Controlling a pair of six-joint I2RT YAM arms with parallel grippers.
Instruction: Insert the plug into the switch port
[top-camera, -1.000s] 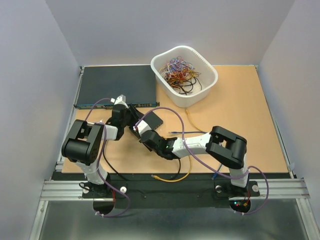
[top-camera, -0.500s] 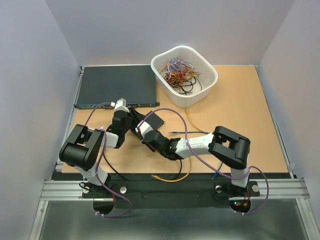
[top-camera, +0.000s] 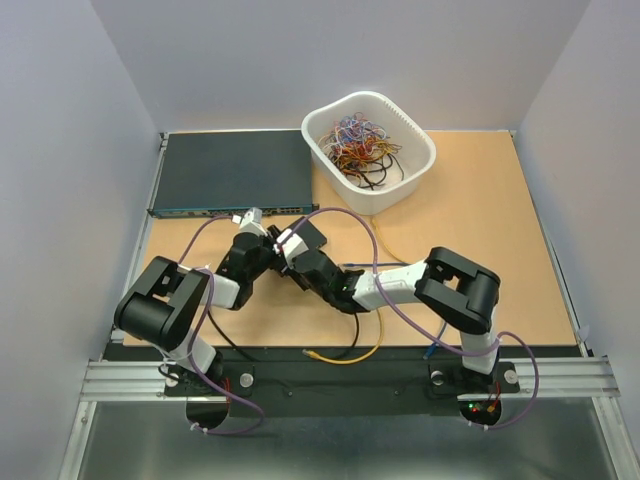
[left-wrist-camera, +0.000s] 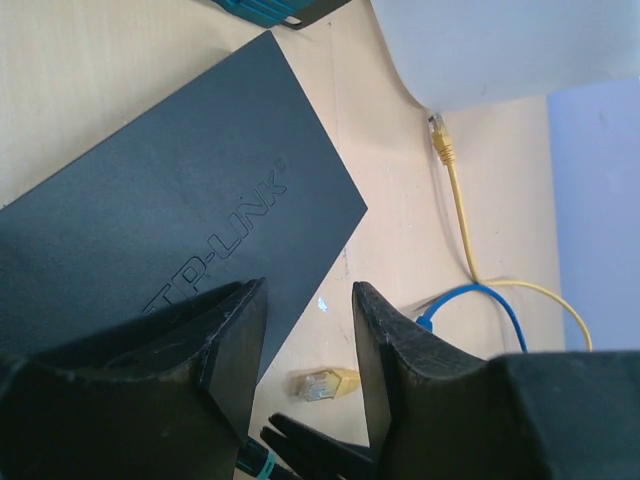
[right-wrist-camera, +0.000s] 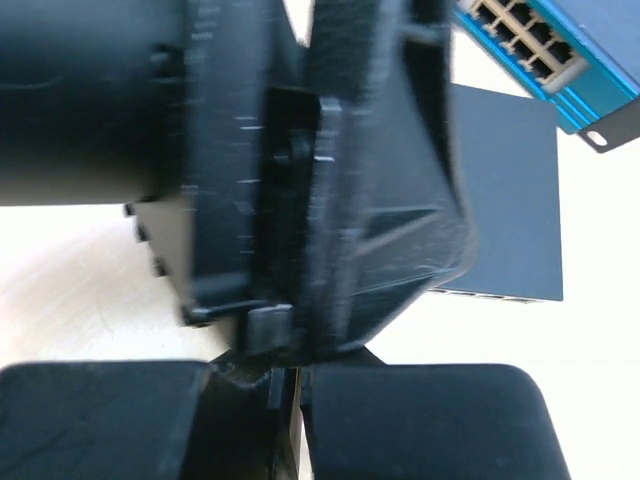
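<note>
Here, nearest, a loose yellow cable (top-camera: 345, 357) on the table (top-camera: 500, 230), well short of the small black box (top-camera: 312, 232). Over the box, the left tool (left-wrist-camera: 308, 300), fingers spread, gripping nothing, a yellow-booted plug (left-wrist-camera: 322, 383) showing between them just off the box. Beside it, the right tool (right-wrist-camera: 255, 392), pads nearly together; cannot tell what, if anything, held. Switch port (right-wrist-camera: 490, 295) along the box's edge. Beyond the box, rack unit (top-camera: 230, 170) and white basket (top-camera: 415, 170).

Pale walls (top-camera: 60, 150) — tan tabletop (top-camera: 480, 240)
</note>
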